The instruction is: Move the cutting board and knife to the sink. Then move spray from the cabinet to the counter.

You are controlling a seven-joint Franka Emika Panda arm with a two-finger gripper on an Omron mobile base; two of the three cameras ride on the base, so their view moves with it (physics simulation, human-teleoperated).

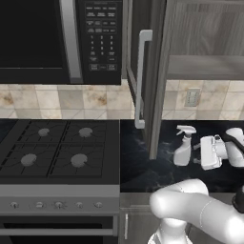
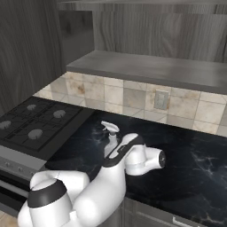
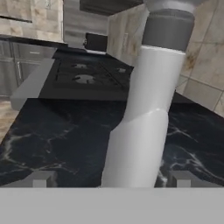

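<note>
While the gripper (image 3: 111, 177) was spread wide and released, with the spray (image 3: 144, 109) standing upright between its fingertips, nothing was clamped. The bottle was set on the counter (image 2: 186, 164), around the middle of its depth and just right of the stove (image 1: 57, 147), below the open cabinet (image 1: 200, 66). A straight backward retreat was judged best, so that the bottle would not be tipped.

Black gas stove (image 1: 57, 152) with four burners at left, black microwave (image 1: 62, 40) mounted above, beige and tan tiled backsplash (image 1: 71, 102) behind, pale wall outlet (image 1: 192, 97) set in tiles
</note>
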